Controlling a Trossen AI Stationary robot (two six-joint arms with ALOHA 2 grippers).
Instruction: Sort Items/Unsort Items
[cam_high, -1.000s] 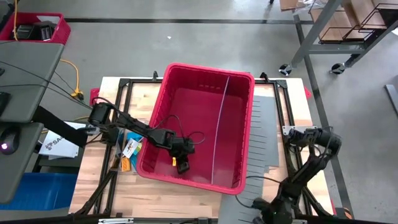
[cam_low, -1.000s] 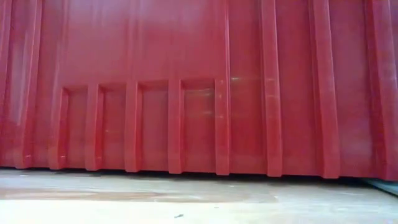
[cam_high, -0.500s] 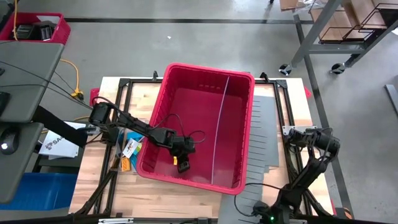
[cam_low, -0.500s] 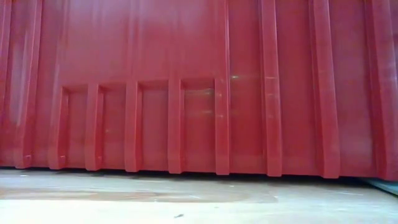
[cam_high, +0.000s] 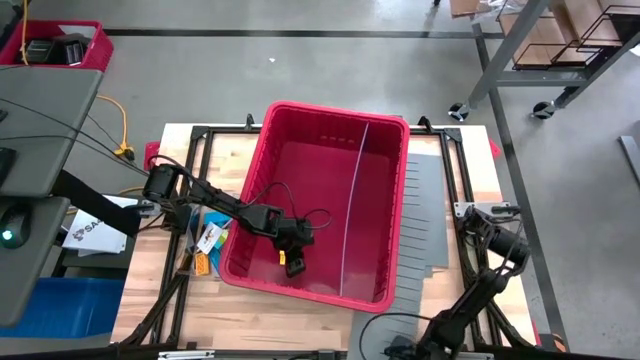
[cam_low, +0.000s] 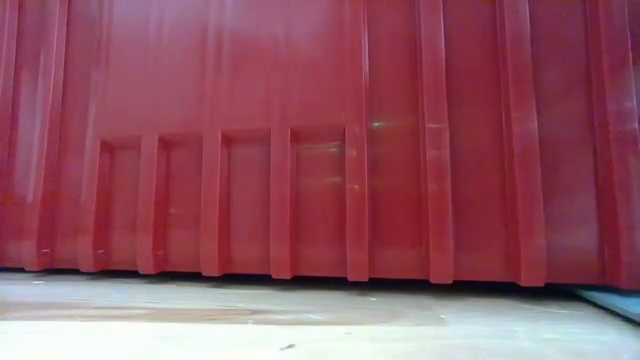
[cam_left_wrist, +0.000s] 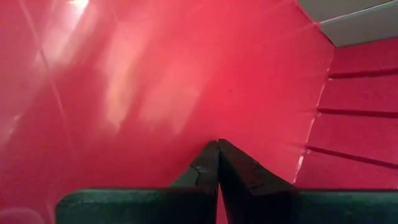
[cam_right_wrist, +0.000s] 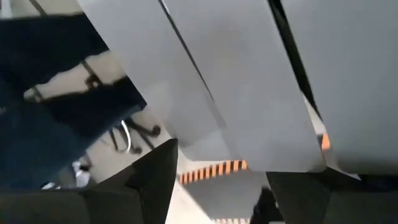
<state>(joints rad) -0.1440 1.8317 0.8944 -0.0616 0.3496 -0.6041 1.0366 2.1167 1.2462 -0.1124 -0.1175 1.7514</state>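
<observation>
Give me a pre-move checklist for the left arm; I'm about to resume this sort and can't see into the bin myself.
1. Left gripper inside the red bin, in its larger compartment: ok.
2. Left gripper shut, nothing between the fingertips in its wrist view: ok for travel, not ok for a pick.
3. Item in reach: cannot tell. A small orange piece shows beside the gripper from above; whether it is an item or part of the gripper is unclear.
4. Bin floor ahead of the fingers bare in the wrist view: ok.
5. Thin divider stands apart from the gripper: ok.
6. Right gripper open, in motion off the bin's right side over the grey panel: ok.
</observation>
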